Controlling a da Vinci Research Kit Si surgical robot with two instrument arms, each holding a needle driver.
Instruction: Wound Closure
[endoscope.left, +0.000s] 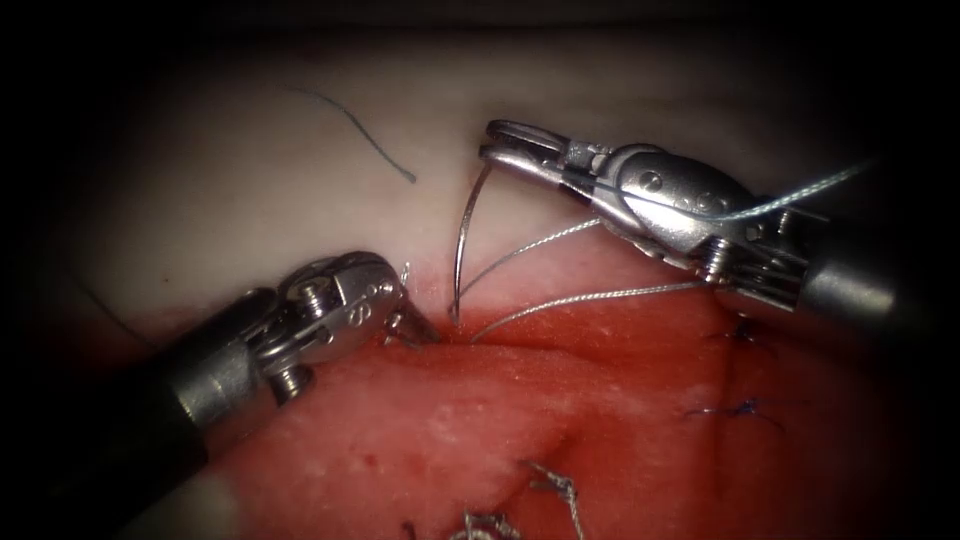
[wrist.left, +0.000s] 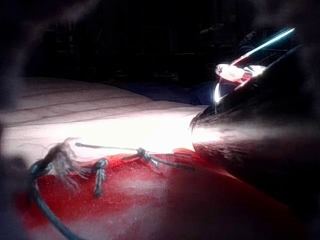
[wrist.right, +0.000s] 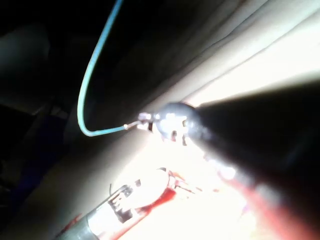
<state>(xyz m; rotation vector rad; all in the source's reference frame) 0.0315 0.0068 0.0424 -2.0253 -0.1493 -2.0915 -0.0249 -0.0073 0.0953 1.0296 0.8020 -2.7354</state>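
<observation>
Endoscope view: my right hand (endoscope.left: 497, 140) is clamped on the blunt end of the needle (endoscope.left: 462, 240), which curves down from it with its point in the tissue (endoscope.left: 480, 420) at the cut (endoscope.left: 470, 338). My left hand (endoscope.left: 420, 325) presses the tissue just left of that point; I cannot tell whether it is closed. Thread (endoscope.left: 590, 297) runs from the cut to my right hand. No writing is readable anywhere.
</observation>
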